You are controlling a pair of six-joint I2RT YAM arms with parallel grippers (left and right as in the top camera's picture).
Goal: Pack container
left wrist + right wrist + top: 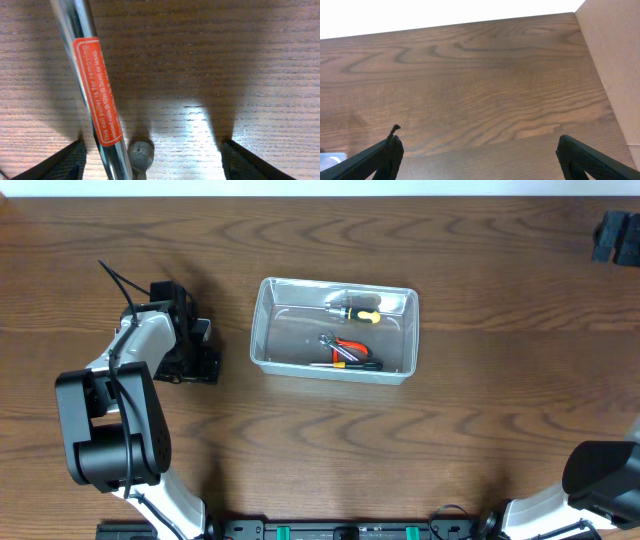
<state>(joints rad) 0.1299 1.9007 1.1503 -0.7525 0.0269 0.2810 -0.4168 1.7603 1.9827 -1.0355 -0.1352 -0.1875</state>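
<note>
we see the container [262,330] mid table [500,430], nearer its far edge (screwdriver [352,312] and pliers [350,352] inside); left gripper [152,160] gapes around a chrome nail puller [85,65], unclamped; right gripper [480,150] spread wide, empty

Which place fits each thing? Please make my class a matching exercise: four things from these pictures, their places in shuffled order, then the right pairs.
Things:
1 screwdriver
2 pliers
3 metal bar
4 right gripper

Places:
A between the open fingers of the left gripper
B inside the container, far side from the robot
C over bare table
D inside the container, near side

Pairs: 1-B; 2-D; 3-A; 4-C
</note>
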